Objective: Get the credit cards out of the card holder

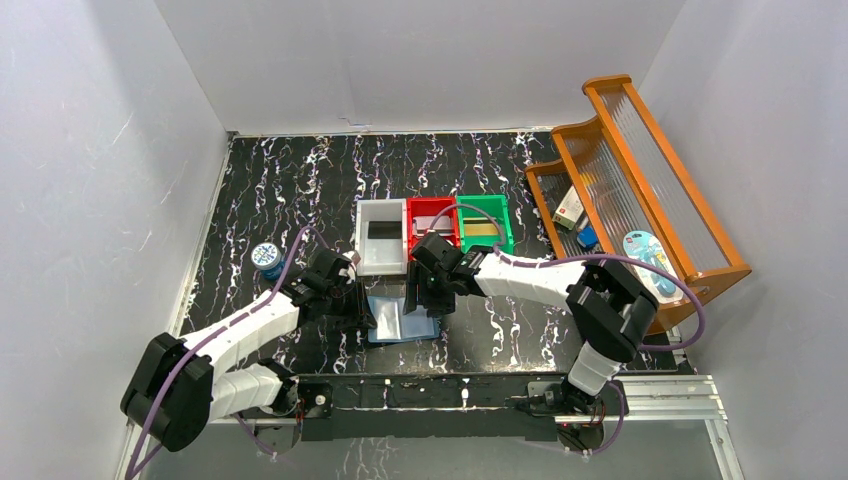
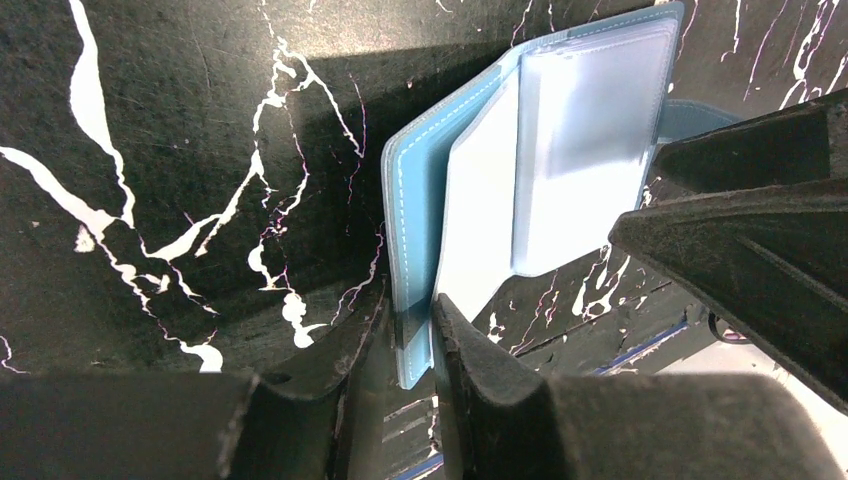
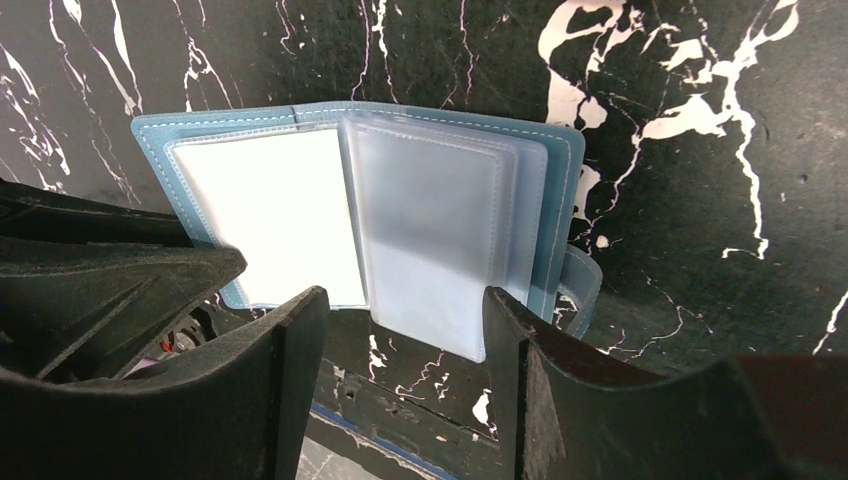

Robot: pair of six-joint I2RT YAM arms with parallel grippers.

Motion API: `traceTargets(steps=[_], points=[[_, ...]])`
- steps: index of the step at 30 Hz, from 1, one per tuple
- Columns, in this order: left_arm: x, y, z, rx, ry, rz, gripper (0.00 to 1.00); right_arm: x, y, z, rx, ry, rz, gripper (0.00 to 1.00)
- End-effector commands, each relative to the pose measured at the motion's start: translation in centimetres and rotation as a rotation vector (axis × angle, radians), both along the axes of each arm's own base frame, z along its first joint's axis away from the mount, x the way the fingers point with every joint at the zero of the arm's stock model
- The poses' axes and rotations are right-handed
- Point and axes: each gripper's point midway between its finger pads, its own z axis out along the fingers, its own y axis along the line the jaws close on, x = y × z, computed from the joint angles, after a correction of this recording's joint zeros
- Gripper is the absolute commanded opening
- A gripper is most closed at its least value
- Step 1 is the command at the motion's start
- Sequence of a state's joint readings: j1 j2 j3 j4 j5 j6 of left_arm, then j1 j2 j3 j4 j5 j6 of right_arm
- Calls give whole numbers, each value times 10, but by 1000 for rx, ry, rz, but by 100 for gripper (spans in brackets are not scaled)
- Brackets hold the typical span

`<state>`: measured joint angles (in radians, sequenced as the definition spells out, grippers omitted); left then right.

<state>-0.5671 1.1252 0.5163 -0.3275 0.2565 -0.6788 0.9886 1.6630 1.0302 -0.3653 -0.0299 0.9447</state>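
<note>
No legible text, round blue tin (image 1: 265, 254) at left carries lid markings too small to read, white-and-red box (image 1: 570, 207) in wooden rack (image 1: 655, 150) at right blurred, card holder (image 3: 300, 215) pockets show no readable print

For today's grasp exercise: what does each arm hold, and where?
Left gripper: jaws part open around the wallet's cover edge, not yet pinching it. Right gripper: jaws open, nothing held.

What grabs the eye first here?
The blue card holder lying open between the arms, clear pockets showing. The left gripper stands part open around its cover edge while the right gripper stands open over the pockets. Behind sit a white bin, a red bin and a green bin.
</note>
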Motion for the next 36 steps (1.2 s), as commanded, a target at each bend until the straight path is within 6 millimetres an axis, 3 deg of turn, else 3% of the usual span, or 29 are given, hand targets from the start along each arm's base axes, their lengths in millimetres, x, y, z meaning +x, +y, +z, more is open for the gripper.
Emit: traceTargets(steps=[1,13,20,36], points=[[-4,-3,1,-13,12,-28,20,0,6,2,32,4,1,66],[-5,-4,-1,-10,19,-34,19,0,0,-7,-19,14,-2,66],[-5,-3,-1,-9,20,-34,18,6,-4,1,-49,-19,-2,66],[-4,-6,-1,-20,20,-37,18,-1,16,-2,43,24,41,59]])
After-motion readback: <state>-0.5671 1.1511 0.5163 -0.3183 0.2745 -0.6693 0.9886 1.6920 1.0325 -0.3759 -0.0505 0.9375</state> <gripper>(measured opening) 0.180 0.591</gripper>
